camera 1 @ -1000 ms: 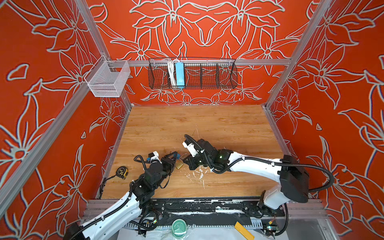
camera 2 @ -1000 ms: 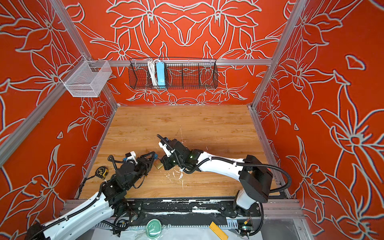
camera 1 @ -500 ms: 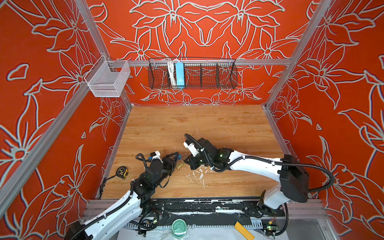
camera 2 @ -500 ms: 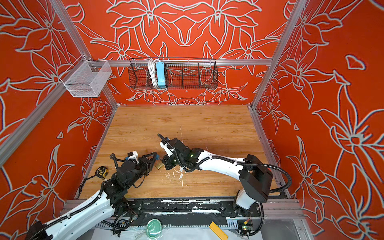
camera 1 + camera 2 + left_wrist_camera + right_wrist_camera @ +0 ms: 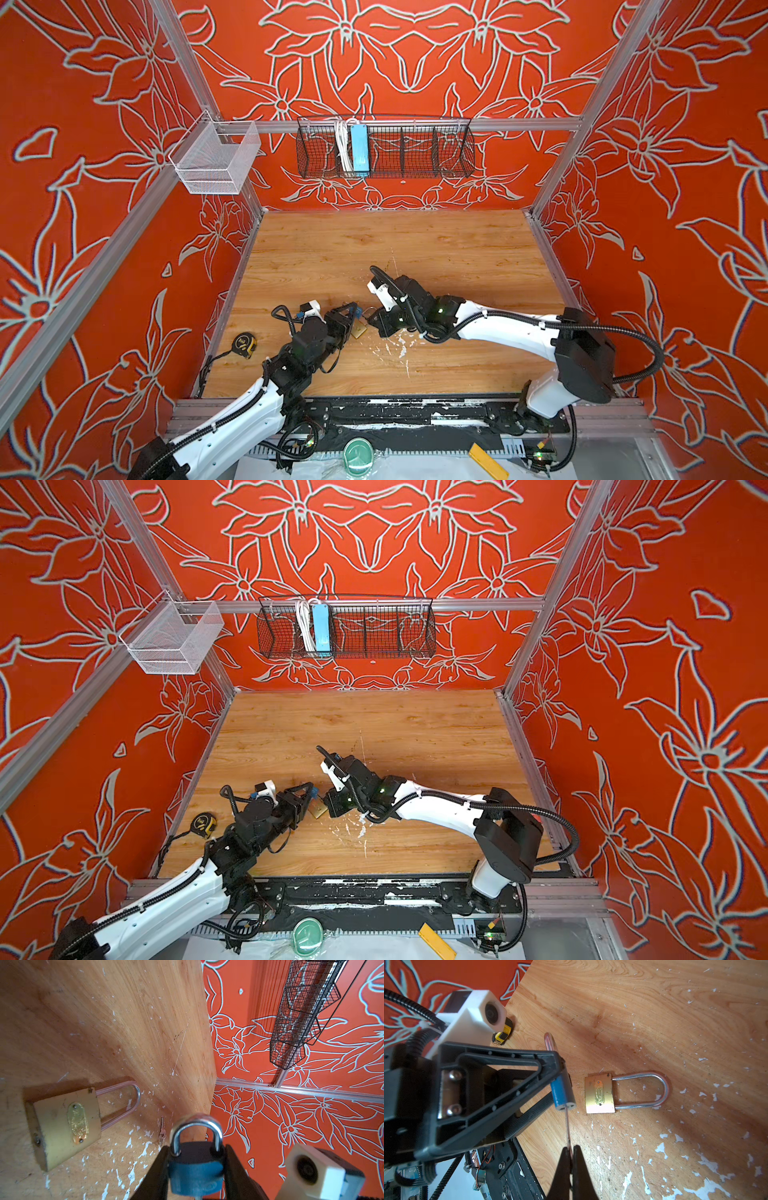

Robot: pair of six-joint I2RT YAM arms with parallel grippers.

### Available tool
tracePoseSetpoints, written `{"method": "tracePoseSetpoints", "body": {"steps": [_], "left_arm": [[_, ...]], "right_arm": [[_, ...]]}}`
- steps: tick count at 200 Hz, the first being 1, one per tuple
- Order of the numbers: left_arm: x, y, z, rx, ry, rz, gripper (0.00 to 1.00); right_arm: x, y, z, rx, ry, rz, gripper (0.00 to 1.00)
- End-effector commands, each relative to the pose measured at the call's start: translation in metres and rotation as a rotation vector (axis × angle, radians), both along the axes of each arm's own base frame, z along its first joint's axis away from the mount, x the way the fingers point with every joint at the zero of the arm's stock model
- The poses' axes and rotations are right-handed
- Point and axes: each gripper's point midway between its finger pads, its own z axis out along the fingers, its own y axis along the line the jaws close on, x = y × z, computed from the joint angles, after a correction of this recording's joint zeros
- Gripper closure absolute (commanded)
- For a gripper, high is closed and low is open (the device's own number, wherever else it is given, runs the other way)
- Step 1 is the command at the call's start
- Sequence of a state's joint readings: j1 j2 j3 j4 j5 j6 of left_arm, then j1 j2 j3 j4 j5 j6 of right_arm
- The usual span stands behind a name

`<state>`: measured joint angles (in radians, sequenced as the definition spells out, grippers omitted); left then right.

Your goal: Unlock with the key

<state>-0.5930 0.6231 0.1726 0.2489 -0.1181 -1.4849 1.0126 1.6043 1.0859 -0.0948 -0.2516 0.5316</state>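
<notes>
Both top views look steeply down from high above the front edge of the wooden desk (image 5: 395,249), facing the back wall's wire basket (image 5: 415,149), far enough to show the whole desk and both arms, sharing almost the same scene. The left wrist view sits close behind the left gripper (image 5: 195,1153), looking past the blue padlock (image 5: 195,1174) it clamps toward the desk's back right corner. The right wrist view sits close behind the right gripper (image 5: 570,1150), looking along its pinched key (image 5: 567,1126) toward the front left corner; both wrist views share the blue padlock and a brass padlock (image 5: 62,1126) on the desk.
</notes>
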Motion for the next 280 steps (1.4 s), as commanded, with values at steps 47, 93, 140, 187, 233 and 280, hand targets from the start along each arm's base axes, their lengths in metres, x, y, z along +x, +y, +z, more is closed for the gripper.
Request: {"method": "tracePoseSetpoints", "body": {"steps": [47,93,140,187,233,280], "left_arm": [[-0.024,-0.053,0.051,-0.024,-0.141,-0.34,1.0],[-0.019,-0.051,0.057,-0.031,-0.143,-0.314,1.0],[-0.012,-0.024,0.05,-0.055,-0.138,-0.15,1.0],[-0.014,-0.01,0.04,-0.078,-0.087,-0.078,1.0],[-0.015,-0.01,0.039,-0.096,-0.075,-0.08,1.0],[-0.013,-0.013,0.042,-0.08,-0.075,-0.092,1.0]], "right_arm": [[0.024,0.017,0.064,0.208,-0.134,0.021,1.0],[0.016,0.021,0.059,0.277,-0.113,0.043,1.0],[0.009,-0.001,0.044,0.222,-0.103,0.005,1.0],[-0.01,-0.018,0.025,0.198,-0.08,-0.01,1.0],[-0.017,-0.023,0.011,0.151,-0.051,-0.011,1.0],[-0.02,-0.021,0.022,0.168,-0.049,-0.009,1.0]]}}
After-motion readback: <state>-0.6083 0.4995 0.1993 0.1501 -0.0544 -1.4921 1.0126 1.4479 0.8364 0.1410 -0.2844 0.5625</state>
